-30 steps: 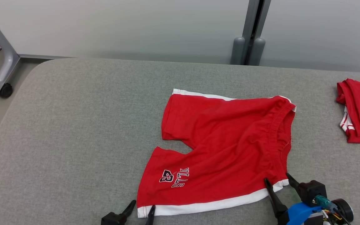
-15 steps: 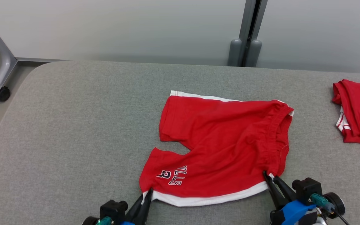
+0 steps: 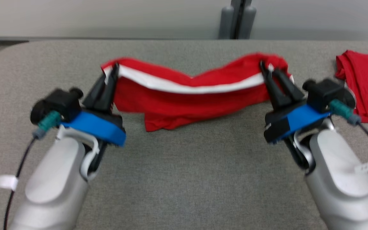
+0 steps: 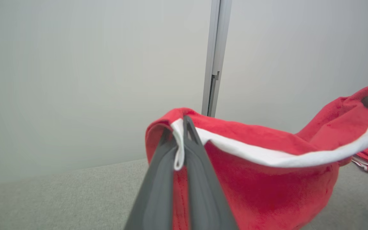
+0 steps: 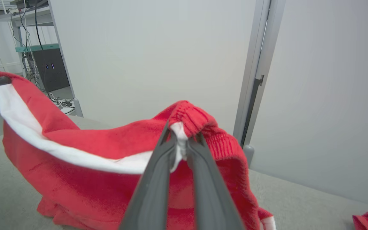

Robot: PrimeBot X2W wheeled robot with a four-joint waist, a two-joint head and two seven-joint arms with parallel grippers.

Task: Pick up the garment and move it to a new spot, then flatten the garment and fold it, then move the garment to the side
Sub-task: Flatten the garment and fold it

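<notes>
- Now both my left gripper [image 3: 113,68] and right gripper [image 3: 268,68] pinch the white-trimmed edge of the red shorts [image 3: 184,105]; a second ago they stood open beside it.
- Red shorts, flat then, hang between them, lower part trailing on the table [image 3: 184,172].
- Moving the shorts to a new spot, I judge, is underway.

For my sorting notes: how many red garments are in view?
2. The red shorts hang between the left gripper and the right gripper; the folded red garment lies on the grey surface at the right. None seems hidden.
</notes>
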